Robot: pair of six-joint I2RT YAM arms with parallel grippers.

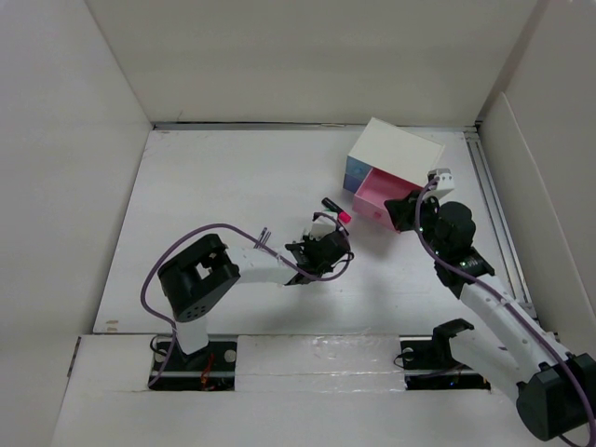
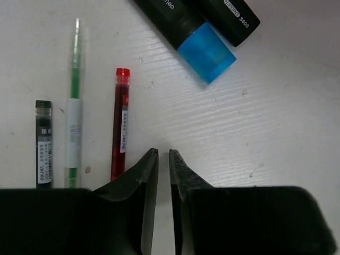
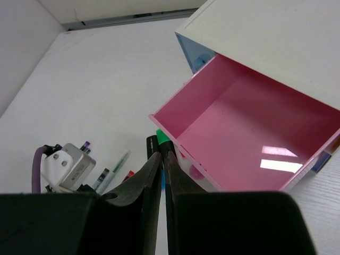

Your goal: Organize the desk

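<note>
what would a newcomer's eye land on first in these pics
The pink drawer stands out most: pulled open from the small white box at the far right of the desk, and empty as far as the right wrist view shows. Next, the pens lying loose mid-desk just ahead of the left gripper: a red pen, a green pen and a blue-capped marker.
</note>
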